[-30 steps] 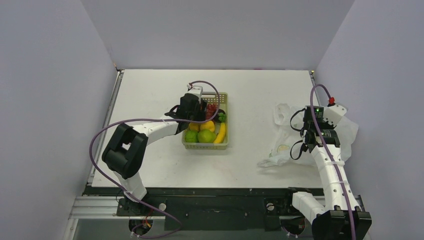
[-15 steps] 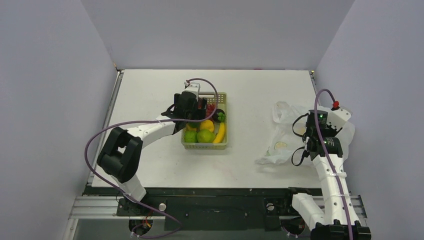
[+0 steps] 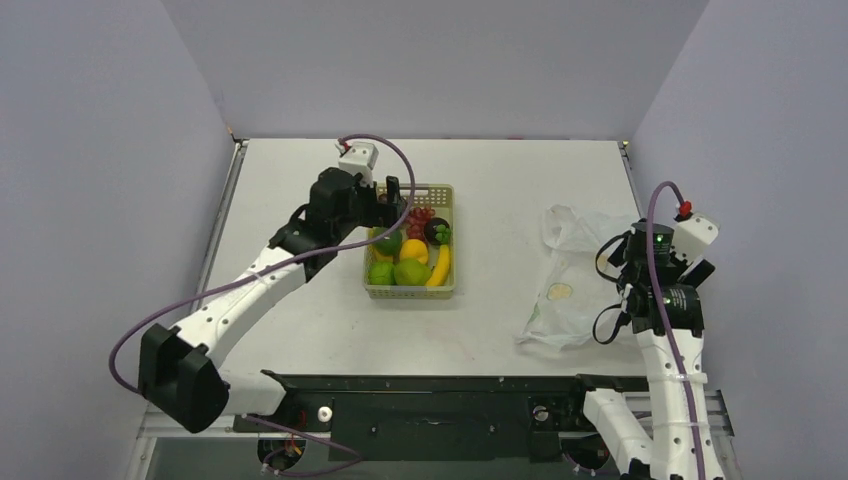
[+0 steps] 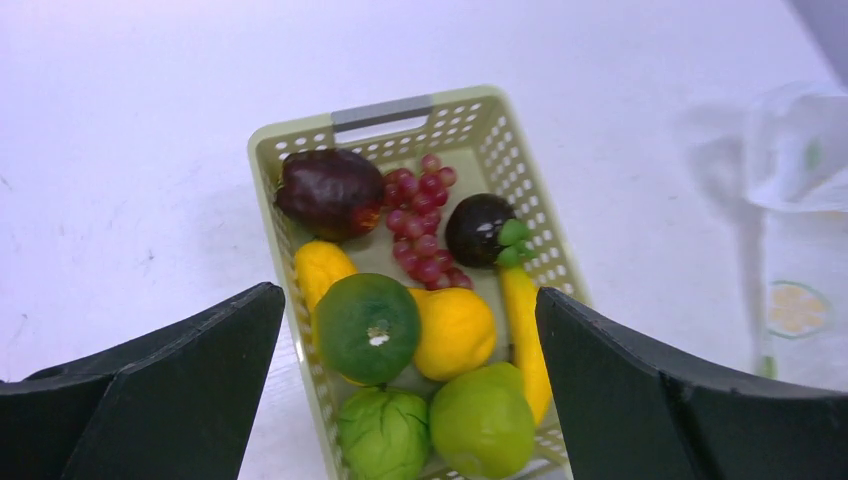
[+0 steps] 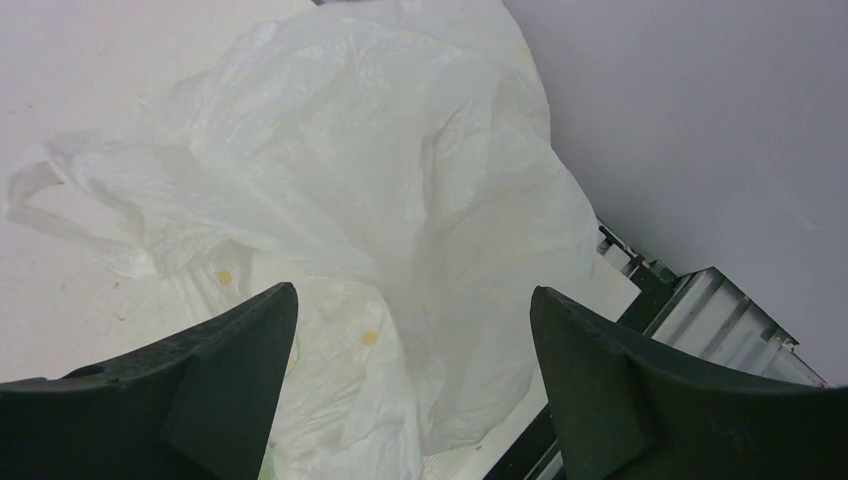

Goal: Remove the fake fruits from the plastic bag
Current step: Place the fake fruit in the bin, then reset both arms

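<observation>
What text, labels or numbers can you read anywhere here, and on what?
None readable.
plastic bag: one round yellow-green print, a picture only; any lettering is too blurred to tell.
basket and fake fruits: no markings visible.

We can't read any text or numbers anywhere. The plastic bag (image 3: 580, 262) has a small round yellow-green print (image 3: 560, 292), but the letters are too tiny for us.
</observation>
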